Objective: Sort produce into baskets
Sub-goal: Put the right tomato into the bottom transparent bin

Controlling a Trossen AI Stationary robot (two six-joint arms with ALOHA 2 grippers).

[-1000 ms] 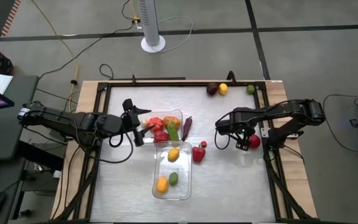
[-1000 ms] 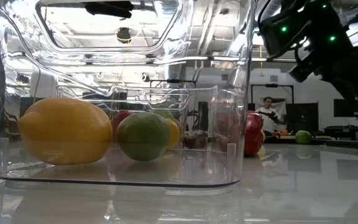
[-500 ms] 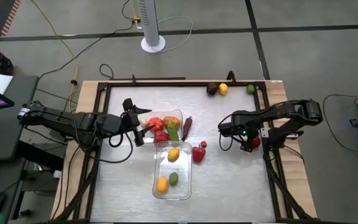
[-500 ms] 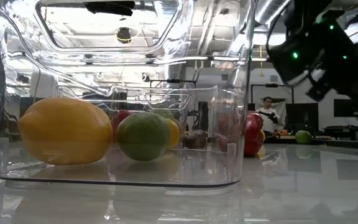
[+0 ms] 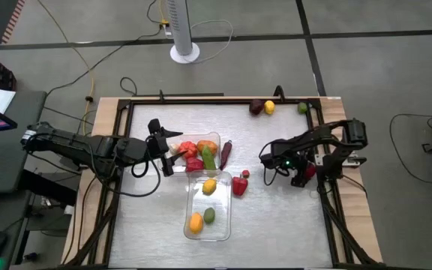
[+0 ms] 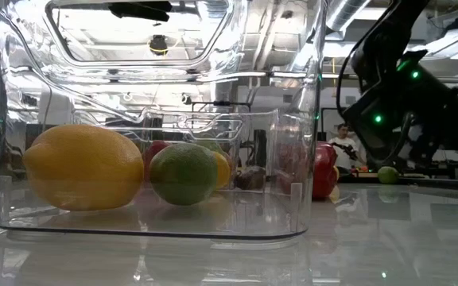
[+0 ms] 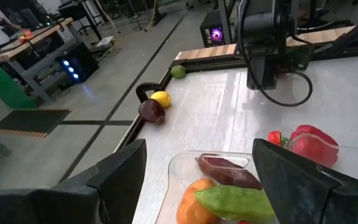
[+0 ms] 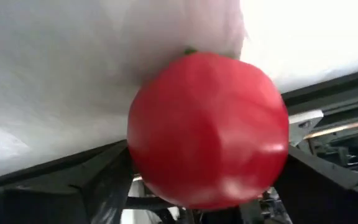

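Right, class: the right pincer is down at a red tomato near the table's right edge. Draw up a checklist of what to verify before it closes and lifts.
1. Right pincer open wide enough: ok, its fingers stand either side of the red tomato.
2. Tomato centred between the fingers: ok in the right wrist view.
3. Fingers low enough for a secure grip: cannot tell.
4. Room beside the table frame: cannot tell, the tomato lies close to it.
5. Left pincer out of the way: ok, it is at the far basket.
6. Space in the near basket: ok, only three pieces inside.
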